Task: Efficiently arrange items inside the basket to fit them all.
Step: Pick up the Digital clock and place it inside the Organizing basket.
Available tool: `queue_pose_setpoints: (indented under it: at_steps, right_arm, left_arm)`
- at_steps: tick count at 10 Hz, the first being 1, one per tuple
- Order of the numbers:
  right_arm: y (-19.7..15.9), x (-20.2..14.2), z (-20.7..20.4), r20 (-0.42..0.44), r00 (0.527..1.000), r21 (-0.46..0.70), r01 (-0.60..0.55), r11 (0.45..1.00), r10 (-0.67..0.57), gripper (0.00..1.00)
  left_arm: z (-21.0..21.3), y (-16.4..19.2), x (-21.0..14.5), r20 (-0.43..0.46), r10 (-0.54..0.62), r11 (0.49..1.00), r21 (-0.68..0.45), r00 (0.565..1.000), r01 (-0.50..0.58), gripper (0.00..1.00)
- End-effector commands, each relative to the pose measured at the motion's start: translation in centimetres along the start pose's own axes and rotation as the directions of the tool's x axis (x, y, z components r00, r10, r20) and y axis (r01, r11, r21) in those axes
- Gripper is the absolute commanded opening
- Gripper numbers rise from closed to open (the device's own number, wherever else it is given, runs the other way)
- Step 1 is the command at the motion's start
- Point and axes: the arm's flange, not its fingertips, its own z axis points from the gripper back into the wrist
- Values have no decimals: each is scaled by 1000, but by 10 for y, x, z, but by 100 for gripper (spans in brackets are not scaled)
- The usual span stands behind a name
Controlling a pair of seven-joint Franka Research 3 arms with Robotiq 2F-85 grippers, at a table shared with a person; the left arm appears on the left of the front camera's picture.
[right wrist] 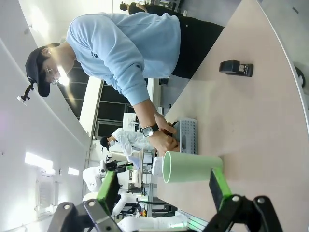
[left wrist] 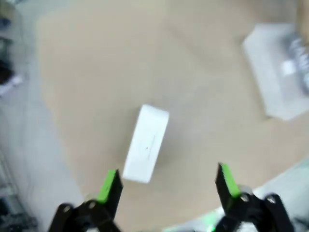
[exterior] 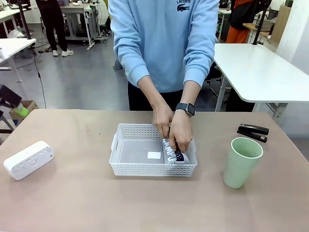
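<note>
The white lattice basket (exterior: 126, 131) sits mid-table. A person's two hands (exterior: 174, 128) press the grey lettered pouch (exterior: 172, 156) into its right end. The white box device (exterior: 29, 159) lies at the table's left, and in the blurred left wrist view the white box device (left wrist: 146, 143) lies below and ahead of my open left gripper (left wrist: 168, 186). The pale green cup (exterior: 241, 162) stands at the right, with the black stapler (exterior: 252, 132) behind it. My right gripper (right wrist: 164, 191) is open, with the cup (right wrist: 190, 166) ahead between its fingers.
My left gripper (exterior: 19, 110) hangs off the table's left edge. A small white label (exterior: 154, 155) lies on the basket floor. The basket (left wrist: 280, 72) is far from the left gripper. Bare tabletop lies in front of the basket. More white tables stand behind the person.
</note>
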Motion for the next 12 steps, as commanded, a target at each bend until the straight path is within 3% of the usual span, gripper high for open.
queue_pose_setpoints:
  at_steps: [1,2,5,6,7,9,12]
  right_arm:
    - [1,2,0,13,999,18,-30,999,30,100]
    - [1,2,0,13,999,18,-30,999,30,100]
    - [1,2,0,13,999,18,-30,999,30,100]
    - [1,2,0,13,999,18,-30,999,30,100]
    - [1,2,0,13,999,18,-30,999,30,100]
    - [1,2,0,13,999,18,-30,999,30,100]
    - [1,2,0,13,999,18,-30,999,30,100]
  left_arm:
    - [-7,-1,-3,54,-209,976,68,976,205,100]
    - [0,0,0,0,0,1000,0,1000,0,100]
    - [0,0,0,0,0,1000,0,1000,0,100]
    - [-6,-1,0,-2,-46,999,13,999,46,100]
    - [-18,2,2,-19,-190,982,-9,982,190,100]
    - [-36,1,-12,-9,-343,939,-12,939,343,100]
    - [-63,4,-40,-78,-388,917,68,918,393,100]
